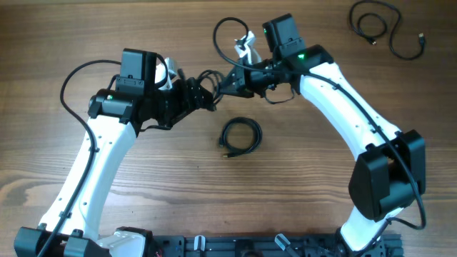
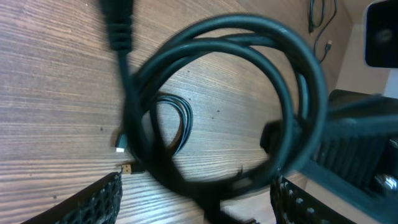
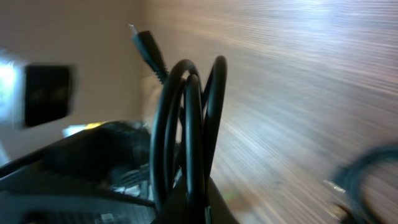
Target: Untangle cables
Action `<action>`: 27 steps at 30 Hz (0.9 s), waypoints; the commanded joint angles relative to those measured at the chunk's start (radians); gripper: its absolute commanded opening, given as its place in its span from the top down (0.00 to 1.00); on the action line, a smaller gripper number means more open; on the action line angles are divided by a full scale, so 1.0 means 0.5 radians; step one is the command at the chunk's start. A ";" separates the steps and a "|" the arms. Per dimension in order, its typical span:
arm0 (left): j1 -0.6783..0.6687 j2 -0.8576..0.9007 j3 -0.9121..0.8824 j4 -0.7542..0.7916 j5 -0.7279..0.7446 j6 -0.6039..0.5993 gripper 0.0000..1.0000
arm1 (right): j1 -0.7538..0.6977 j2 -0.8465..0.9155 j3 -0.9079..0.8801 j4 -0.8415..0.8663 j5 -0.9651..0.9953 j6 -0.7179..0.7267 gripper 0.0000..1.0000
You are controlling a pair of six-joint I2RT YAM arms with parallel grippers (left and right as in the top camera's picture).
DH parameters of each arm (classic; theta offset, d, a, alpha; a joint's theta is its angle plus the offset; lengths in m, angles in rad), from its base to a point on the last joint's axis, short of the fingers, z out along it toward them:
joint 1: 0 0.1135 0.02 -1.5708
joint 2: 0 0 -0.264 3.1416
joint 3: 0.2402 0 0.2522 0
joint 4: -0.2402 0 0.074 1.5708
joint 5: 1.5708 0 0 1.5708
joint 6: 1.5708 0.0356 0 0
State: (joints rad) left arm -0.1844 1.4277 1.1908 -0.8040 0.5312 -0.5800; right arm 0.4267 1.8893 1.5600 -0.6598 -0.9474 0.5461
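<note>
Pinching one coiled cable [image 3: 186,124] up off the table [image 1: 143,193], my right gripper [image 1: 227,84] is clamped on its strands. My left gripper [image 2: 196,202] gapes wide, gripping nothing. I judge the cord light, limp and springy, best taken near its plug end [image 3: 142,40]. A second coil [image 1: 239,135] lies below.

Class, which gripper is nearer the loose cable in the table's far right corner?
Right. The right gripper sits left of that loose cable; the left gripper is even farther left.
</note>
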 commanded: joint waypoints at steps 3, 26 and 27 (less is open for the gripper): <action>0.005 0.137 0.024 -0.021 -0.288 -0.008 0.57 | 0.063 0.006 0.008 0.103 -0.310 -0.043 0.96; 0.353 0.194 0.024 -0.312 -1.527 -0.192 0.96 | 0.055 0.006 0.008 -0.453 1.366 0.152 0.96; 0.377 0.194 0.024 -0.315 -1.529 -0.220 0.96 | 0.055 0.006 0.008 -0.456 1.408 0.171 0.96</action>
State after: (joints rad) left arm -0.0940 1.5204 1.2022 -0.9470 -0.0185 -0.6212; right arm 0.4999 1.8984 1.5593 -0.8532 -0.5549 0.5587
